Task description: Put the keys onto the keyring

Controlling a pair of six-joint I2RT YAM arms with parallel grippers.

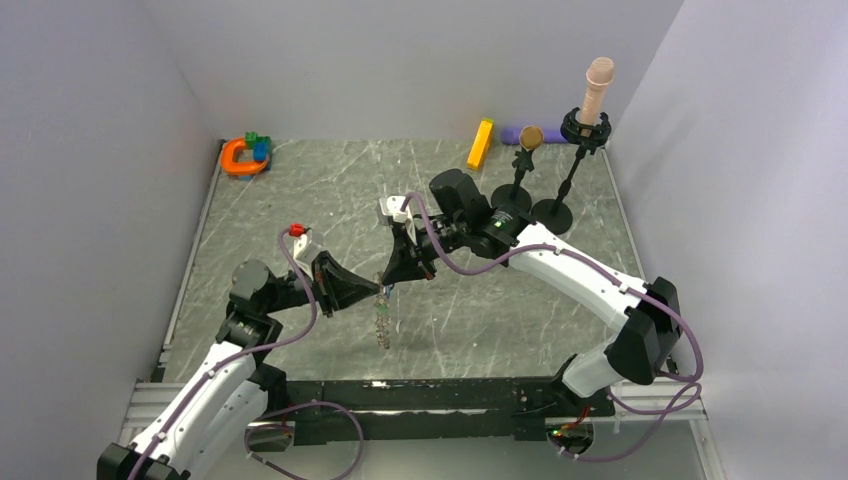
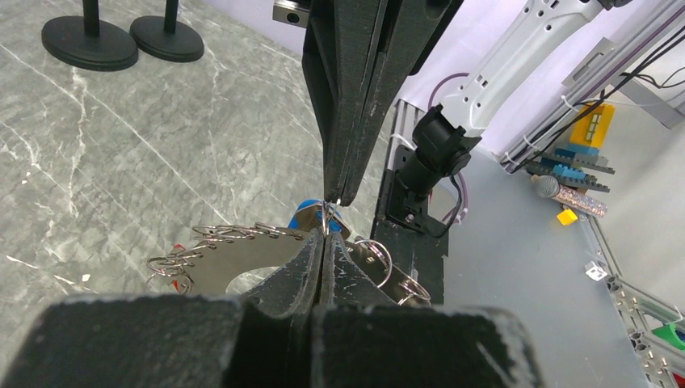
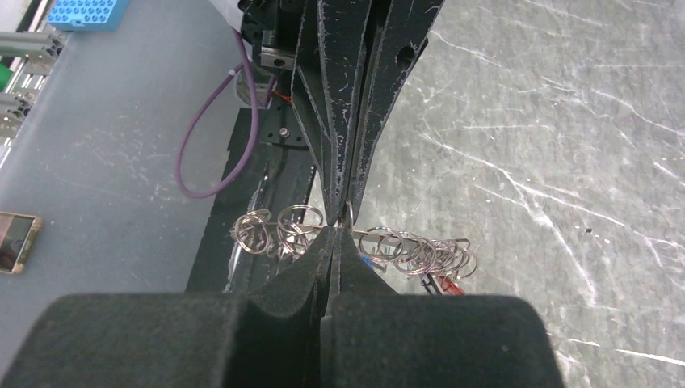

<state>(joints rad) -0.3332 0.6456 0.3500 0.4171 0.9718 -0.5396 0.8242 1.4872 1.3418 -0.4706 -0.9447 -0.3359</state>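
Left gripper (image 2: 323, 239) is pinching keyring (image 2: 230, 260) above table (image 1: 300, 200) near-edge middle. Right gripper (image 2: 339, 194), fingers pressed together, is meeting it tip-to-tip (catch unclear).

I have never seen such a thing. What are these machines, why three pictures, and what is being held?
These are two white robot arms bolted at the near edge of a grey marbled table. The wide picture comes from a fixed camera above. The other two come from a camera on each wrist, so the black wedges at the bottom are that arm's own fingers. The left gripper is shut on a keyring with many small silvery metal rings; something small and blue shows beside it. The right gripper is shut too, tip to tip with the left; what it pinches I cannot tell. At the back stand an orange horseshoe-shaped toy, a yellow bar and two black stands.
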